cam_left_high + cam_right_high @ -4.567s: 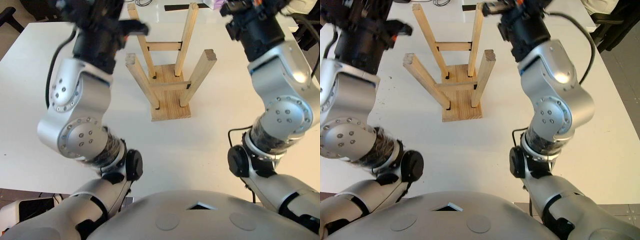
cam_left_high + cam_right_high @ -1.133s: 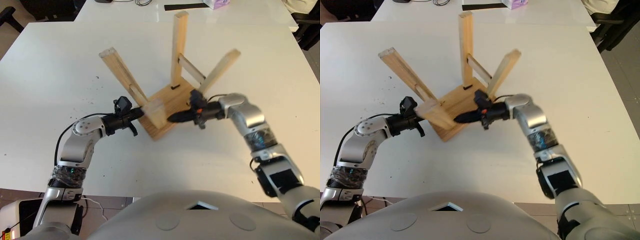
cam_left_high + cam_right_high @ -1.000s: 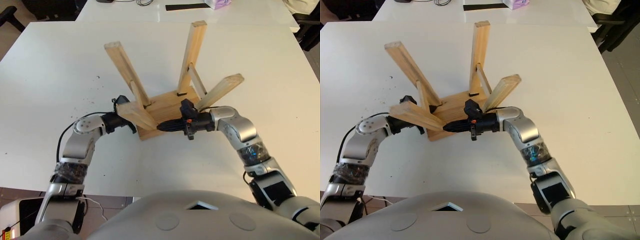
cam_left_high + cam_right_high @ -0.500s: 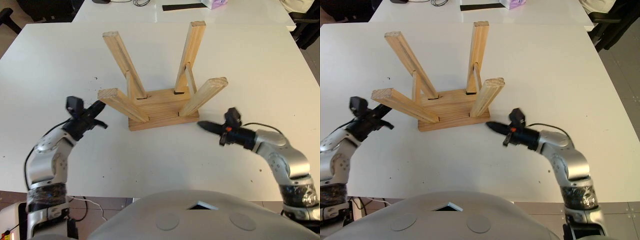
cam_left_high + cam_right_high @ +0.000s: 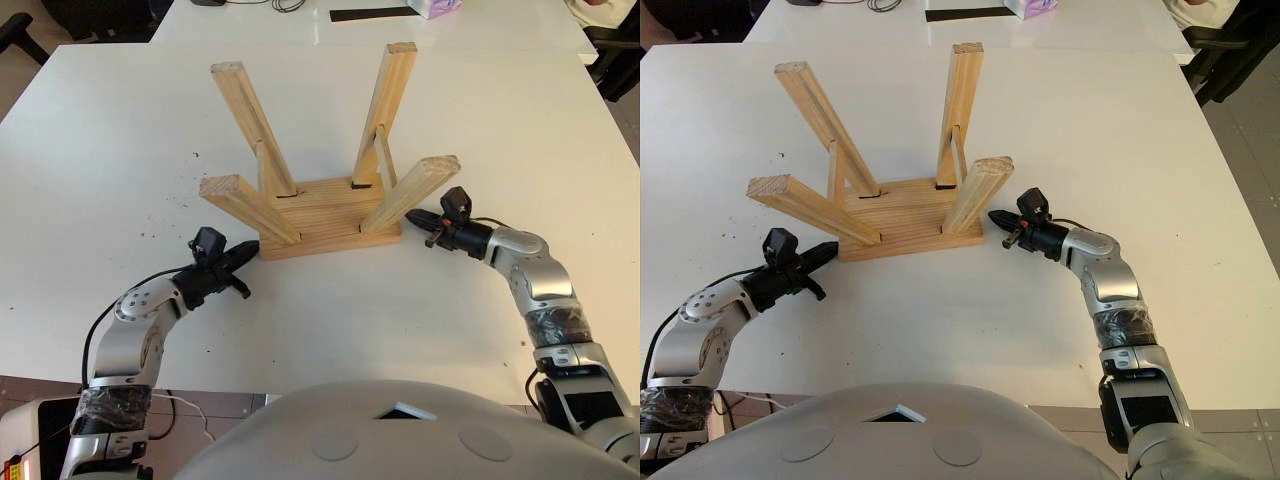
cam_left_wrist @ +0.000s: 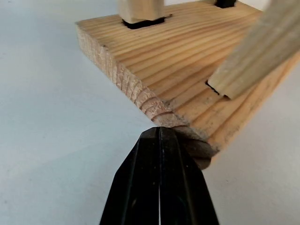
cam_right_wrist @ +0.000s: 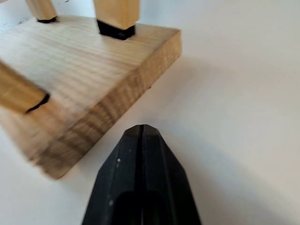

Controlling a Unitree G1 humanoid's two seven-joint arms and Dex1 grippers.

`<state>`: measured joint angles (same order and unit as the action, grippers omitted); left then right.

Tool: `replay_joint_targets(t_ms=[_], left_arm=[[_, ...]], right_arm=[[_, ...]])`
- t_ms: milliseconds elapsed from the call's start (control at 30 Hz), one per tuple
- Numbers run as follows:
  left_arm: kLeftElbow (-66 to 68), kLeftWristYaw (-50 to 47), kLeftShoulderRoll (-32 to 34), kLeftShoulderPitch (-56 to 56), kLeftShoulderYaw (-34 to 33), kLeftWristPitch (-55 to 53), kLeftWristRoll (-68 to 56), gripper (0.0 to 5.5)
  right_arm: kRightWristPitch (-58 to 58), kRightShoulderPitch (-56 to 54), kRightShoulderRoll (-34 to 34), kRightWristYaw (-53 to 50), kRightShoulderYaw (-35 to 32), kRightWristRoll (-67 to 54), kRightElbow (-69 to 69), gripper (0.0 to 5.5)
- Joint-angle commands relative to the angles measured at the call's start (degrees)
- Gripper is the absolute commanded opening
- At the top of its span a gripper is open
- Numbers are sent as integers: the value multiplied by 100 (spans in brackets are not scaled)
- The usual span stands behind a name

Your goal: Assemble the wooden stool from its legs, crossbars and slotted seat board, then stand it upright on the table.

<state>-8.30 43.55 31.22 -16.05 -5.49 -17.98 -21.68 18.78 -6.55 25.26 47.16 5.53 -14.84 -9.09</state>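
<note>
The wooden stool (image 5: 322,208) lies upside down on the white table (image 5: 120,130). Its slotted seat board (image 6: 154,56) rests flat, and the legs (image 5: 243,100) and crossbars (image 5: 376,160) point up. My left gripper (image 5: 248,252) is shut, its tip right at the board's near left corner, as the left wrist view (image 6: 159,132) shows. My right gripper (image 5: 418,217) is shut too, a little short of the board's near right corner (image 7: 117,93). Neither gripper holds anything.
A black strip (image 5: 370,13) and a pale box (image 5: 438,6) lie on a second table behind. Dark specks (image 5: 190,160) dot the table left of the stool. A chair (image 5: 612,50) stands at the far right. Bare table lies on all sides of the stool.
Both grippers have come down from above towards the seat board's near corners. The stool, tilted and turned a second ago, has lain flat and still since half a second ago.
</note>
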Motion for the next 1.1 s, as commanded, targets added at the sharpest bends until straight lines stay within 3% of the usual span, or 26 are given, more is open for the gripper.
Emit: replay_joint_targets(t_ms=[33,700,833,1100], left_arm=[[-66,53,187,-365,-63,-123,76,1],[-172,-60,30,-325,17,-51,12,1],[-312,180,12,-307,208,-6,-71,1],[-1284,792,458,-446,389,-277,-469,1]], right_arm=[[309,474,312,70,50,38,624,0],[473,300,228,181,438,39,767,0],[600,440,355,599,603,-173,1152,0],[1132,1332,857,824,276,-775,2610,0]])
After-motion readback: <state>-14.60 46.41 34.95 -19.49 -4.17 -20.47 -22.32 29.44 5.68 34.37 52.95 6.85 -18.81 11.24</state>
